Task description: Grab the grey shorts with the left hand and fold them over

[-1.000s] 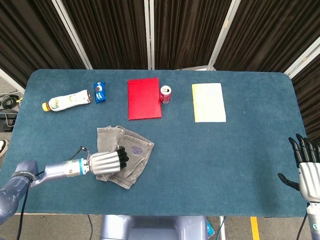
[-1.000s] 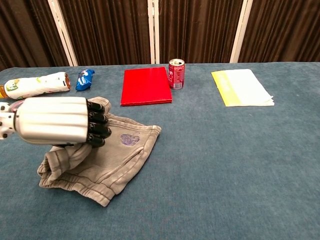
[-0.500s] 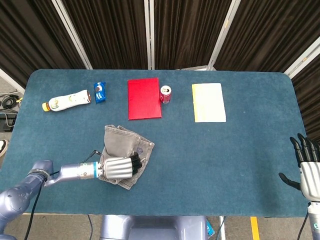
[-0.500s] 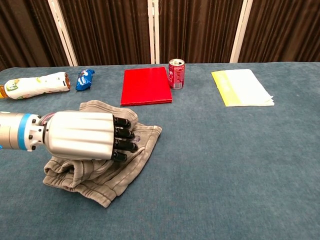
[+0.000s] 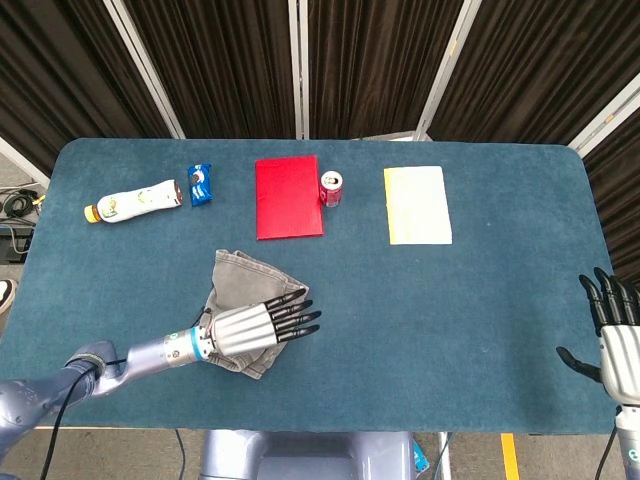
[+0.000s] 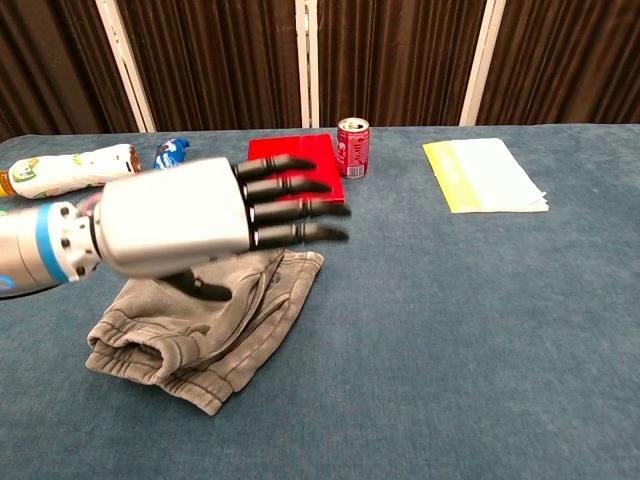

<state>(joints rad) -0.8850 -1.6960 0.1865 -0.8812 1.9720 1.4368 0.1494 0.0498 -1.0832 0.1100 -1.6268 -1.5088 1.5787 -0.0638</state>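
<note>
The left hand (image 5: 250, 328) has just let go: half a second ago its fingers were curled into the cloth, and now they are stretched out flat and apart, holding nothing, above the right side of the shorts (image 5: 238, 285). From the chest view the hand (image 6: 200, 215) looks lifted clear of the fabric, though the thumb may yet brush it; the angle leaves that unsure.

The shorts lie in a doubled heap near the front edge of the bench (image 5: 480, 330), toward its left end, narrower than a second ago, with the upper layer drawn across the lower. That reads as the fold made and released, so the task looks close to done; what remains is probably only to draw the arm back without dragging the top layer.

The right hand (image 5: 612, 335) hangs at the bench's right edge, fingers spread and empty, unchanged.
</note>
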